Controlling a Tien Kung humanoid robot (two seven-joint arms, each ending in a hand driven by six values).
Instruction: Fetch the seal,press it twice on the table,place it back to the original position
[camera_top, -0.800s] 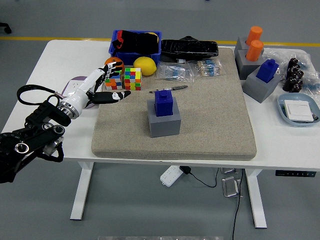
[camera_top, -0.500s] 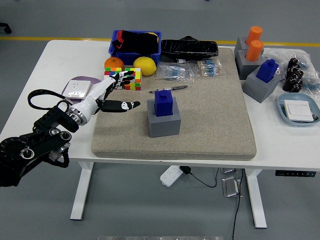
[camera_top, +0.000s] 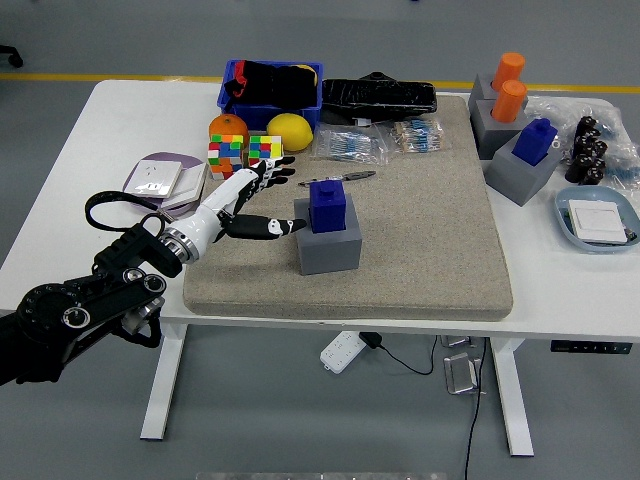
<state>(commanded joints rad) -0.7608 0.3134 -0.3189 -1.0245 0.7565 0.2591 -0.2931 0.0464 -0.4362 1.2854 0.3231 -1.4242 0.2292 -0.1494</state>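
We are approaching with left hand (camera_top: 243, 206), fingers spread, empty, thumb probably just beside grey base (camera_top: 329, 248). Blue seal (camera_top: 328, 206) is sitting upright in base on mat (camera_top: 420, 250), exposing top for grasping.

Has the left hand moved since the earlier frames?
Yes. The left hand has moved right across the mat toward the blue seal on its grey block; its open fingers almost reach it.

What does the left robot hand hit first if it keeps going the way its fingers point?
Most likely the blue seal on its grey base. The open left robot hand points right at it, thumb tip nearly there; height is unclear.
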